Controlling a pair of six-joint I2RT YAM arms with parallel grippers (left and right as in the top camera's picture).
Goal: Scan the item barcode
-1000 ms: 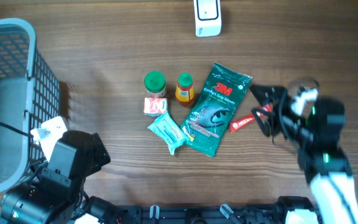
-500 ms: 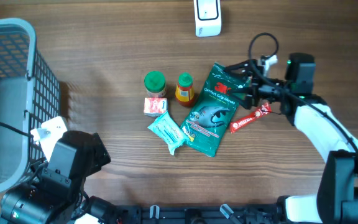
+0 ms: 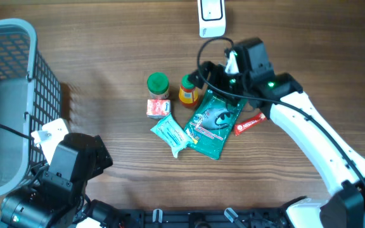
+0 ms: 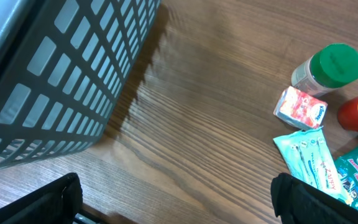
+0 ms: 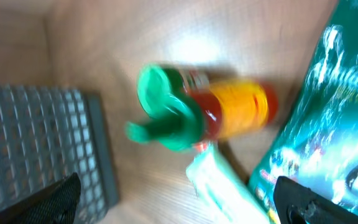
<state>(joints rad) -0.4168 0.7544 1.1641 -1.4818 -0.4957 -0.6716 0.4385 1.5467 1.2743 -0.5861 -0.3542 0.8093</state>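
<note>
Right gripper wide, bottle just ahead of fingers; left gripper wide too. Pouch print unreadable.

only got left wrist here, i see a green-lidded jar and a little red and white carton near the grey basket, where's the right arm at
observer: The right end effector is open and empty, right by the orange sauce bottle with a green cap.
operator: any scanner around
observer: Yes, a white barcode scanner sits at the far edge of the wooden table, beyond the items.
operator: anything past the pouch on the right
observer: A slim red sachet lies just right of the dark green glove pouch.
</note>
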